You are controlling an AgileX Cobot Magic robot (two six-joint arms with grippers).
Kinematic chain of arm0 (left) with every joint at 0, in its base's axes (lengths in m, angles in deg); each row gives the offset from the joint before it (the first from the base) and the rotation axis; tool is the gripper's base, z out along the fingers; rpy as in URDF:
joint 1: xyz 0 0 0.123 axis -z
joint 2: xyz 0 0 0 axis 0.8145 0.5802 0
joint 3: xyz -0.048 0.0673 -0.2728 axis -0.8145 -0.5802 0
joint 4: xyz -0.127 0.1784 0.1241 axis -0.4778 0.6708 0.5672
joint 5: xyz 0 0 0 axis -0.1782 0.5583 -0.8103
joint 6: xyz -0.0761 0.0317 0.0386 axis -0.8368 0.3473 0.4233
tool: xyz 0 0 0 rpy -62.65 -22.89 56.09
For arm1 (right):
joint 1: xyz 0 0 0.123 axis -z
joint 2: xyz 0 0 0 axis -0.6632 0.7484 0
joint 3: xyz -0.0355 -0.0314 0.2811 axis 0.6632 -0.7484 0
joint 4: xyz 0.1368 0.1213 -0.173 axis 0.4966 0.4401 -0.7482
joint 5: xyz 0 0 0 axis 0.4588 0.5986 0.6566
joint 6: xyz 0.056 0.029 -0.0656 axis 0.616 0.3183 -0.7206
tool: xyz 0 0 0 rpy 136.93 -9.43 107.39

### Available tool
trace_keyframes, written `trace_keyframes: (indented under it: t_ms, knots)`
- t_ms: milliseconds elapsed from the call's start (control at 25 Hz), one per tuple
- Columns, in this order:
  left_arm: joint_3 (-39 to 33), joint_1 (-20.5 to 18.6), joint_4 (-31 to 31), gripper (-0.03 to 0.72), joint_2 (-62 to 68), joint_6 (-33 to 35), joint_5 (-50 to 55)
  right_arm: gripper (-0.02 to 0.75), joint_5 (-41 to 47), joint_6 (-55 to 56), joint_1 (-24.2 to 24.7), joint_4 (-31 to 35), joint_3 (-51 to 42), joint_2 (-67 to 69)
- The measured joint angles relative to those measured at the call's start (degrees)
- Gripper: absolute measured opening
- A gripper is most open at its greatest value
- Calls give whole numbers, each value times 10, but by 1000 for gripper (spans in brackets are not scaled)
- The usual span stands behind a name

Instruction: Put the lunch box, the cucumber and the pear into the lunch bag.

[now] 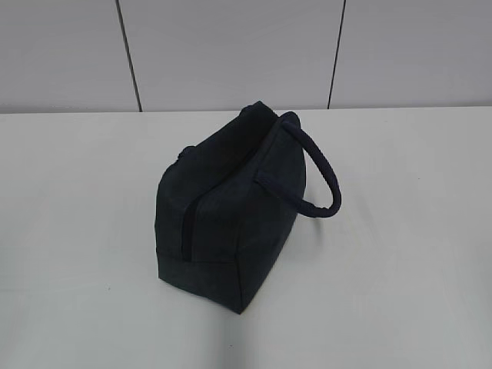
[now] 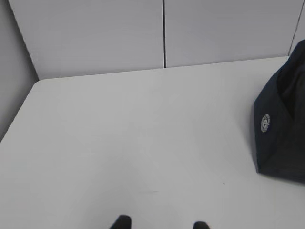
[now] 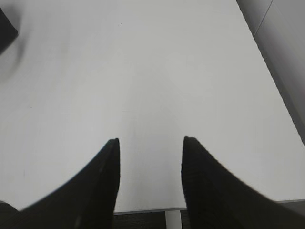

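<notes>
on white tabletop (image 1: 84,231): boxy dark navy fabric lunch bag (image 1: 231,223) w/ looped handle (unzipped)
left gripper (image 2: 161,224): fingers apart, holding nothing
right gripper (image 3: 150,143): fingers apart, holding nothing

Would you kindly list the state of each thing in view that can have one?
lunch bag: upright on the table, zipper appears open, contents hidden.
handle: looped, drooping to the bag's right side.
left hand: open, empty, only its fingertips in view, over bare table.
right hand: open, empty, apart from the bag.
</notes>
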Motion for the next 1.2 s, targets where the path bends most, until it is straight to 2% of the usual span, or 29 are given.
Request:
trace_keyframes:
  t_ms: [1200]
  knots:
    - [0,8,0,240,0,0,0,339,0,2,3,22,0,0]
